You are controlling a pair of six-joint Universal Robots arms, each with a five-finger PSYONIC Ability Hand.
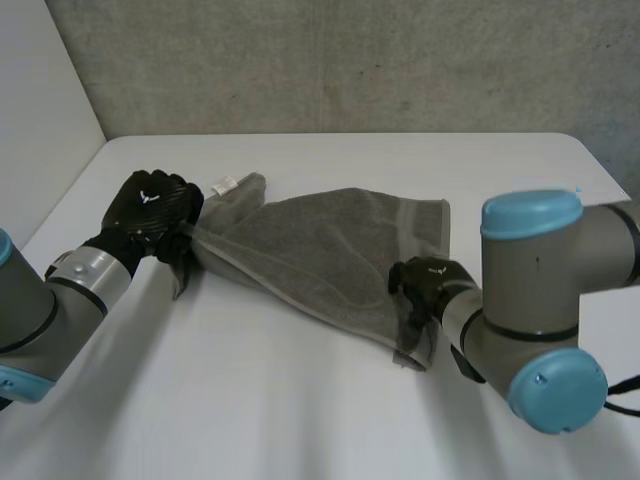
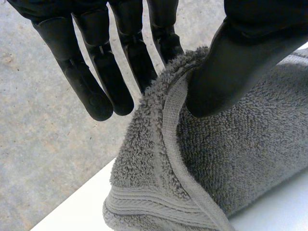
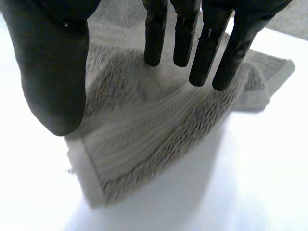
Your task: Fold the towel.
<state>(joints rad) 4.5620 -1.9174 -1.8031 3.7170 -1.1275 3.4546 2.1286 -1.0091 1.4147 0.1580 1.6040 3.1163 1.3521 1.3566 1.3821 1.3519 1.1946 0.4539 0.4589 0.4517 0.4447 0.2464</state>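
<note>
A grey terry-cloth towel (image 1: pixel 330 245) lies stretched across the white counter (image 1: pixel 300 420). The left hand (image 1: pixel 150 205) pinches its far-left edge between thumb and fingers. The right hand (image 1: pixel 432 280) is spread, fingers straight, over the near-right corner. The towel's small white tag (image 1: pixel 224 185) is too small to read.

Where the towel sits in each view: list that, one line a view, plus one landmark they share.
Head view: the towel spans mid-table between the left hand and the right hand.
Left wrist view: the towel is pinched at its hem between that hand's thumb and fingers.
Right wrist view: a towel corner lies under that hand's palm.
Shared landmark: the white table.
</note>
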